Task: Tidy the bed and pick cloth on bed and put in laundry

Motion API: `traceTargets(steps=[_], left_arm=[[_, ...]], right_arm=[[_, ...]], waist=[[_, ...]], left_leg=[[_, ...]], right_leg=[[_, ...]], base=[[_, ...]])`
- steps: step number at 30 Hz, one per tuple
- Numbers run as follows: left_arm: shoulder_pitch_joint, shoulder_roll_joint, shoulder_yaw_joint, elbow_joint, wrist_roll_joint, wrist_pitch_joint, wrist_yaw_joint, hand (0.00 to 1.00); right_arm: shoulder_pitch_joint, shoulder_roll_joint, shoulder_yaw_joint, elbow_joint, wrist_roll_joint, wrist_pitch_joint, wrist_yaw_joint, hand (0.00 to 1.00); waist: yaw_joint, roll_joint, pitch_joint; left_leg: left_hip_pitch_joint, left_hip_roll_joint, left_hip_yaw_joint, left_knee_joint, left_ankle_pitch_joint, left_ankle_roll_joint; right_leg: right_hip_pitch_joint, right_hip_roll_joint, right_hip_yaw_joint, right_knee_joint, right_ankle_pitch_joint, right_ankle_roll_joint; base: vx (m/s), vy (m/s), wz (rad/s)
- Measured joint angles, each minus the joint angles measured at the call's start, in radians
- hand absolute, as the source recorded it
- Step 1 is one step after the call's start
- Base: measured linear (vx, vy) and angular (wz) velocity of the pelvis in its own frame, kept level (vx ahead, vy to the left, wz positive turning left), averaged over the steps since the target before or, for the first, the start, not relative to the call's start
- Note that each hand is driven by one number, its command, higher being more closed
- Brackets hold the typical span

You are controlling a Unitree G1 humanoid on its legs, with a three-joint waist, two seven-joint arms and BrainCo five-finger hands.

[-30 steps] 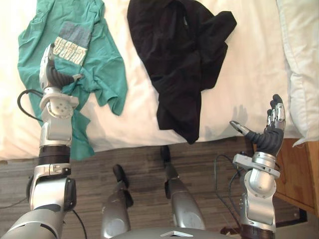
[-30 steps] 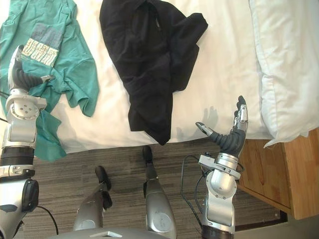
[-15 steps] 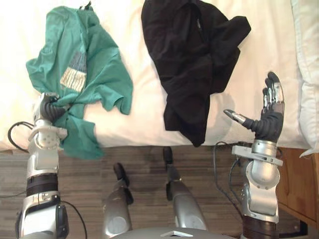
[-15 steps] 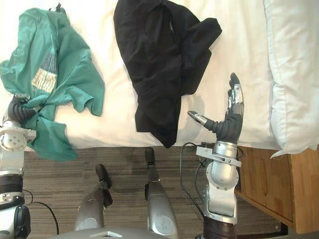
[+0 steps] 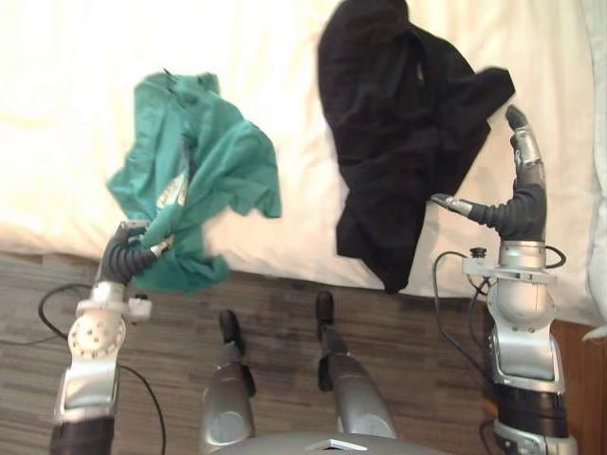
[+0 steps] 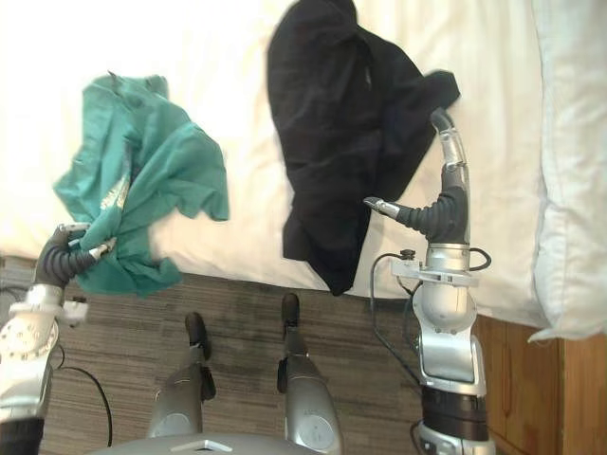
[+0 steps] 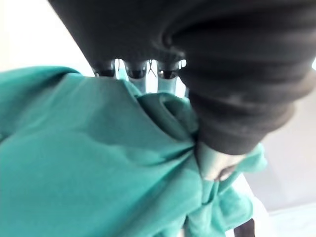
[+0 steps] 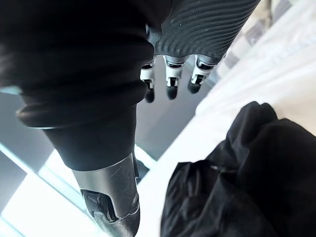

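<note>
While you look across from the left, you find the left hand [image 5: 128, 258] low at the near edge of the bed [image 5: 76, 114], its fingers curled round a fold of the green T-shirt [image 5: 213, 171]. Your left wrist view shows the same cloth bunched tight between the fingers and the thumb. The shirt lies crumpled on the white sheet, rising from the hand toward the middle of the bed, and one lobe of it hangs over the edge above the striped floor [image 5: 285, 313].

Further right you see the black garment [image 5: 398, 142] spread in a heap on the sheet, well apart from the green one, with its lower tip drooping past the mattress edge.

Just beside it stands your right hand [image 5: 520, 204], empty, fingers straight and pointing up the bed, thumb spread toward the black cloth; you cannot tell whether the thumb touches it.

At the far right lies a white pillow [image 6: 574, 171], with a wooden nightstand [image 6: 541, 379] below it.
</note>
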Motion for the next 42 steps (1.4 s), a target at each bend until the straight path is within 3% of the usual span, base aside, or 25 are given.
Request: traceTargets(steps=[3, 7, 9, 10, 12, 14, 19, 23, 24, 28, 30, 32, 34, 37, 42], left_arm=[[0.082, 0.003, 0.009, -0.059, -0.225, -0.032, -0.023, 1.00], [0.114, 0.011, 0.033, -0.066, -0.388, -0.066, -0.036, 1.00], [0.058, 0.010, -0.023, 0.034, -0.460, -0.110, -0.032, 1.00], [-0.012, 0.010, -0.066, 0.118, -0.459, -0.105, -0.011, 1.00], [-0.224, 0.010, -0.144, 0.335, -0.465, -0.081, 0.027, 1.00], [-0.370, 0.025, -0.171, 0.433, -0.501, -0.081, 0.047, 1.00], [-0.586, 0.048, -0.247, 0.595, -0.612, -0.100, 0.098, 1.00], [-0.685, 0.018, -0.263, 0.729, -0.613, -0.134, 0.168, 1.00], [-0.704, 0.008, -0.264, 0.752, -0.618, -0.141, 0.187, 1.00], [-0.737, -0.018, -0.270, 0.802, -0.636, -0.150, 0.213, 1.00], [-0.771, -0.021, -0.281, 0.828, -0.641, -0.150, 0.222, 1.00], [-0.796, -0.032, -0.291, 0.852, -0.651, -0.148, 0.226, 1.00], [-0.832, -0.045, -0.299, 0.897, -0.656, -0.149, 0.233, 1.00], [-0.867, -0.061, -0.308, 0.953, -0.660, -0.143, 0.246, 1.00], [-0.774, -0.128, -0.317, 0.942, -0.645, -0.129, 0.254, 1.00]], right_arm=[[-0.149, -0.148, 0.002, 0.264, -0.074, 0.046, -0.001, 0.00], [-0.246, -0.266, 0.022, 0.402, -0.075, 0.086, -0.007, 0.00], [-0.322, -0.314, 0.106, 0.471, -0.094, 0.089, -0.010, 0.00], [-0.374, -0.326, 0.163, 0.520, -0.117, 0.103, -0.009, 0.00], [-0.548, -0.336, 0.345, 0.709, -0.152, 0.113, -0.009, 0.00], [-0.645, -0.337, 0.421, 0.818, -0.151, 0.116, -0.010, 0.00], [-0.746, -0.300, 0.484, 0.903, -0.151, 0.135, -0.010, 0.00], [-0.788, -0.174, 0.484, 0.900, -0.173, 0.177, -0.065, 0.00], [-0.791, -0.133, 0.481, 0.899, -0.171, 0.184, -0.098, 1.00], [-0.791, 0.003, 0.448, 0.898, -0.097, 0.185, -0.149, 1.00], [-0.787, 0.052, 0.429, 0.904, -0.044, 0.176, -0.167, 1.00], [-0.796, 0.089, 0.405, 0.911, 0.047, 0.157, -0.167, 1.00], [-0.795, 0.132, 0.396, 0.941, 0.147, 0.116, -0.166, 1.00], [-0.765, 0.190, 0.352, 0.946, 0.293, 0.092, -0.162, 1.00], [-0.555, 0.316, 0.351, 0.899, 0.540, -0.009, -0.083, 1.00]], waist=[[0.009, 0.006, 0.000], [0.008, 0.006, 0.000], [0.004, 0.008, 0.001], [0.004, 0.010, 0.002], [-0.006, 0.016, 0.019], [-0.007, 0.018, 0.052], [-0.012, 0.023, 0.071], [-0.015, 0.023, 0.072], [-0.015, 0.023, 0.072], [-0.012, 0.029, 0.074], [-0.016, 0.040, 0.083], [-0.005, 0.042, 0.085], [-0.011, 0.042, 0.085], [-0.022, 0.042, 0.085], [-0.025, 0.040, 0.083]], left_leg=[[-0.001, -0.039, -0.016, -0.026, 0.015, 0.014], [-0.010, -0.057, -0.016, -0.026, 0.024, 0.020], [-0.023, -0.064, -0.013, -0.026, 0.028, 0.019], [-0.031, -0.068, -0.010, -0.027, 0.036, 0.016], [-0.059, -0.073, -0.012, -0.030, 0.058, 0.026], [-0.073, -0.073, -0.014, -0.034, 0.072, 0.031], [-0.088, -0.065, -0.022, -0.035, 0.090, 0.032], [-0.085, -0.054, -0.026, -0.035, 0.100, 0.019], [-0.084, -0.049, -0.026, -0.035, 0.103, 0.015], [-0.077, -0.018, -0.029, -0.036, 0.105, 0.010], [-0.075, 0.001, -0.059, -0.036, 0.114, -0.012], [-0.076, 0.014, -0.075, -0.036, 0.118, -0.024], [-0.073, 0.021, -0.077, -0.036, 0.113, -0.029], [-0.055, 0.019, -0.078, -0.036, 0.113, -0.029], [0.031, 0.009, -0.077, -0.035, 0.108, -0.021]], right_leg=[[-0.003, -0.033, 0.003, 0.000, -0.005, 0.005], [-0.018, -0.049, 0.015, -0.001, -0.003, 0.014], [-0.039, -0.053, 0.037, -0.001, 0.007, 0.024], [-0.050, -0.057, 0.043, -0.001, 0.014, 0.023], [-0.078, -0.061, 0.047, 0.000, 0.035, 0.029], [-0.091, -0.063, 0.046, 0.000, 0.047, 0.026], [-0.096, -0.061, 0.029, 0.000, 0.064, 0.012], [-0.096, -0.050, 0.031, 0.000, 0.062, 0.003], [-0.096, -0.044, 0.034, -0.001, 0.062, 0.002], [-0.093, -0.018, 0.047, -0.001, 0.035, 0.010], [-0.087, 0.004, 0.039, 0.046, 0.041, -0.040], [-0.072, 0.022, 0.025, 0.026, 0.040, -0.038], [-0.051, 0.026, 0.017, 0.000, 0.041, -0.038], [-0.024, 0.020, 0.004, 0.000, 0.044, -0.033], [0.068, 0.010, -0.001, 0.000, 0.037, -0.031]], base=[[-0.09, 0.077, 0.23], [-0.07, 0.051, 0.00], [-0.07, 0.035, -0.14], [-0.07, 0.026, -0.13], [-0.09, 0.013, -0.01], [-0.13, -0.008, 0.05], [-0.08, -0.002, 0.08], [-0.08, -0.022, -0.04], [-0.12, -0.035, -0.07], [-0.11, -0.040, -0.12], [-0.09, -0.062, 0.15], [-0.08, -0.057, 0.17], [-0.08, -0.013, 0.05], [-0.05, 0.039, 0.17], [-0.03, 0.033, 0.08]])
